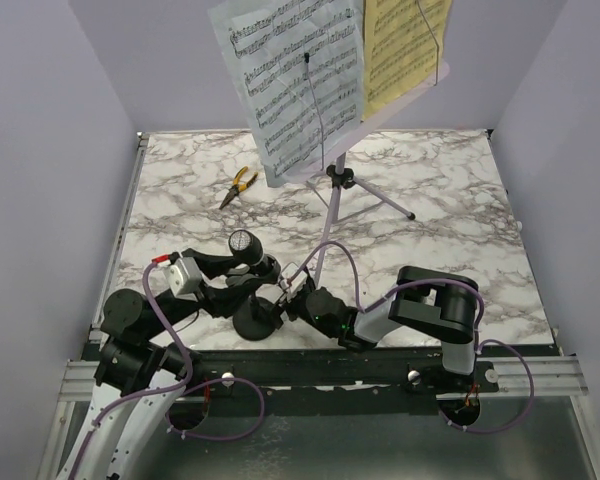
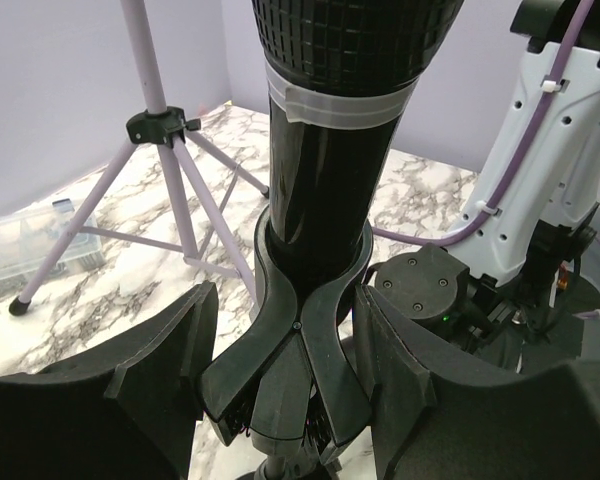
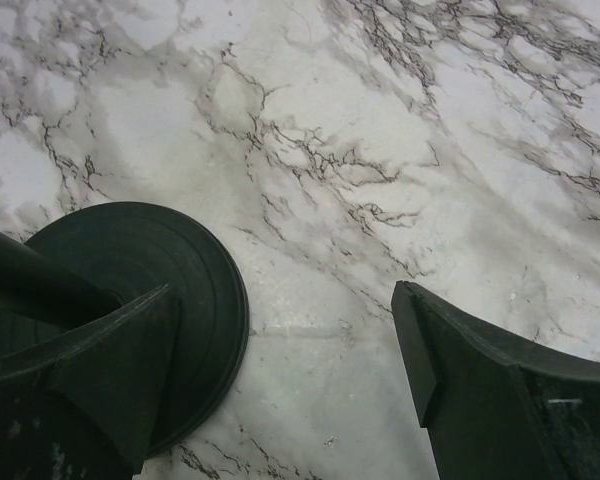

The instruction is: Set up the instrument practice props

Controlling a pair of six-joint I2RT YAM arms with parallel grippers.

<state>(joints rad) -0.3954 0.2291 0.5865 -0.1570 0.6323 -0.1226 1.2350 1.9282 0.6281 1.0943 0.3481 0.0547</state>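
Left jaws: partly open, straddling the mic clip (image 2: 320,340) on top of the short mic stand, one pad on each side. The black microphone (image 2: 325,180) sits in that clip with its head tilted up and back toward the wrist. I can't tell whether the pads press on the clip and handle or only flank them. There's a sliver of marble on one side, and the other side looks closed up.

Right jaws: wide apart and holding nothing, low over the tabletop (image 3: 380,150) just right of the mic stand's round base (image 3: 170,270). One finger overlaps the base rim in the wrist view, but contact is unclear. The other finger is over bare marble.

Handling, my read:
- **Mic:** it's rigid, the glossy handle is probably slick, and the weight sits toward the grille head. Grip the handle below the clear tape band (image 2: 340,100), never the mesh.
- **Stand:** with the mic seated it's likely top-heavy, so steady it at the base rim or pole rather than the clip.

Further out:
- **Music stand:** the lilac music stand (image 1: 340,178) is well behind the mic stand and to its right, upright on its tripod. The white sheet-music pages (image 1: 295,75) and yellow pages (image 1: 400,50) are on its desk.
- **Pliers:** the yellow-handled pliers (image 1: 238,186) lie behind the mic stand, slightly left, well apart from it.

The mic looks seated, so what's left is probably a clean let-go without tipping the stand.
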